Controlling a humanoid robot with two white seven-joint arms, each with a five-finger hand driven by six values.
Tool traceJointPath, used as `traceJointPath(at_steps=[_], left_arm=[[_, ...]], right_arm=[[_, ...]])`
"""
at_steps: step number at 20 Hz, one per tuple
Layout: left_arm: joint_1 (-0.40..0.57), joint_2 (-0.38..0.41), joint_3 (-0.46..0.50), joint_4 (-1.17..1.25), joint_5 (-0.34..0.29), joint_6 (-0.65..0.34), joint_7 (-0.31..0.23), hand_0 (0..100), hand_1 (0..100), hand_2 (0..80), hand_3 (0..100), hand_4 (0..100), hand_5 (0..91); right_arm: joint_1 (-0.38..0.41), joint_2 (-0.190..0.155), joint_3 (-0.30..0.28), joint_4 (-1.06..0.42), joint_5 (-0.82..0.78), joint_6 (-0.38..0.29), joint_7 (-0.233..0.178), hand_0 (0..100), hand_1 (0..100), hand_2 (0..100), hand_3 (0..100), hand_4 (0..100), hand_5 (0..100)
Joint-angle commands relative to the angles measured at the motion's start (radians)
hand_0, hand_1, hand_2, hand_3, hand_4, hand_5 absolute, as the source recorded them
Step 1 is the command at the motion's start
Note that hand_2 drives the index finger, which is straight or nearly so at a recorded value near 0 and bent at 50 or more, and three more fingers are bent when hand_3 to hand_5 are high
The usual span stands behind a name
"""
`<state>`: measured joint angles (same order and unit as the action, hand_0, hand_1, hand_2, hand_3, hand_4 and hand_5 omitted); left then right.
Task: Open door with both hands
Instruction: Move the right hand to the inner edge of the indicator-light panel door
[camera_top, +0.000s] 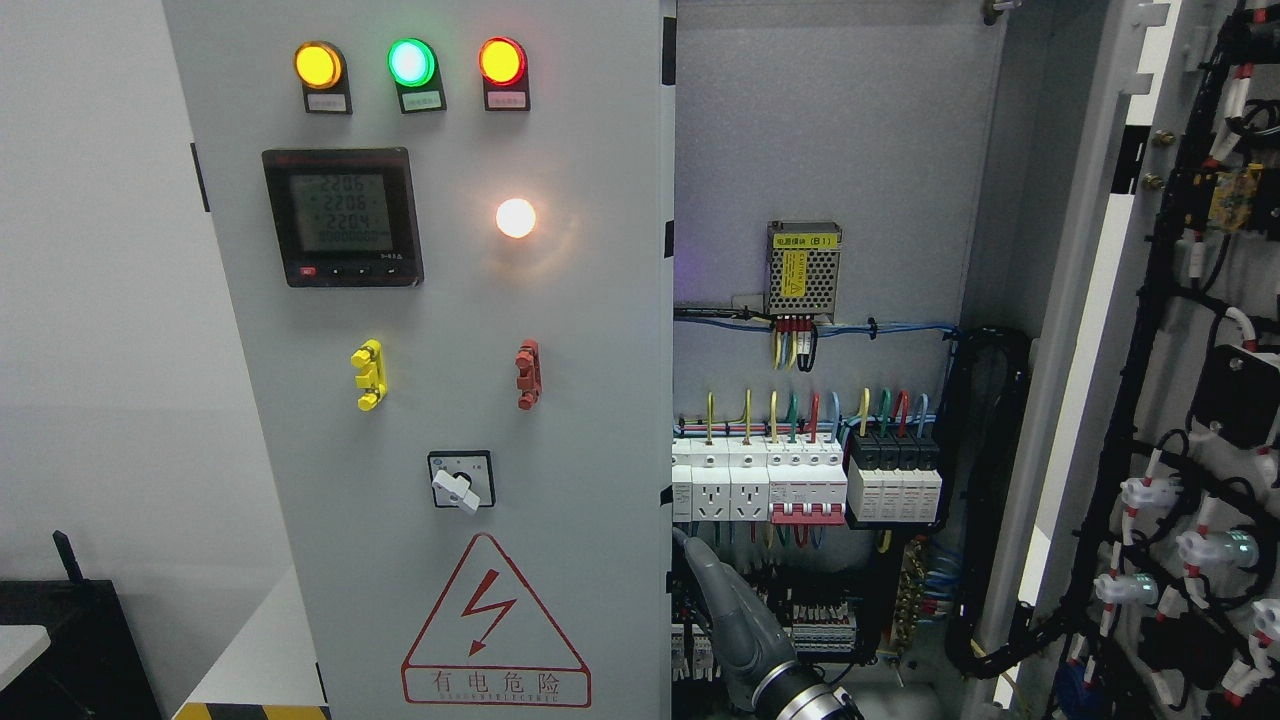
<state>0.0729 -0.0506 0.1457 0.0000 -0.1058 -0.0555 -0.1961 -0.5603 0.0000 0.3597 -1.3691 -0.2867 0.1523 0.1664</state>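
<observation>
From the head camera, the left door of the cabinet is closed, carrying lamps, a meter and a warning sign. The right door is swung wide open at far right, showing breakers inside. One hand reaches up at the closed door's right edge; its arm's side and its grip cannot be told.

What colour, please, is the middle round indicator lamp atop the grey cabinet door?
Green: the middle round indicator lamp glows green, clearest in the head view.
</observation>
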Motion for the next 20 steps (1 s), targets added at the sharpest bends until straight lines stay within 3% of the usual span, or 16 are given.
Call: traceJointPath(at_steps=[1,4,8,11,20], left_arm=[[0.001,0.0,0.0,-0.029,0.0,0.0,0.0,0,0,0.0,0,3,0.0],[-0.001,0.0,0.0,-0.029,0.0,-0.001,0.0,0,0,0.0,0,3,0.0],[0.001,0.0,0.0,-0.029,0.0,-0.001,0.0,0,0,0.0,0,3,0.0],[0.001,0.0,0.0,-0.029,0.0,-0.001,0.0,0,0,0.0,0,3,0.0],[0.001,0.0,0.0,-0.029,0.0,-0.001,0.0,0,0,0.0,0,3,0.0]], right_arm=[[-0.004,0.008,-0.01,0.028,-0.002,0.0,0.005,11,0,0,0,0,0],[-0.004,-0.014,-0.013,0.033,-0.002,-0.002,0.007,11,0,0,0,0,0],[-0.006,-0.015,-0.015,0.035,-0.002,-0.007,0.015,11,0,0,0,0,0],[-0.01,-0.015,-0.015,0.035,-0.002,-0.005,0.08,11,0,0,0,0,0],[-0.015,-0.017,-0.028,0.047,-0.002,-0.003,0.088,11,0,0,0,0,0]])
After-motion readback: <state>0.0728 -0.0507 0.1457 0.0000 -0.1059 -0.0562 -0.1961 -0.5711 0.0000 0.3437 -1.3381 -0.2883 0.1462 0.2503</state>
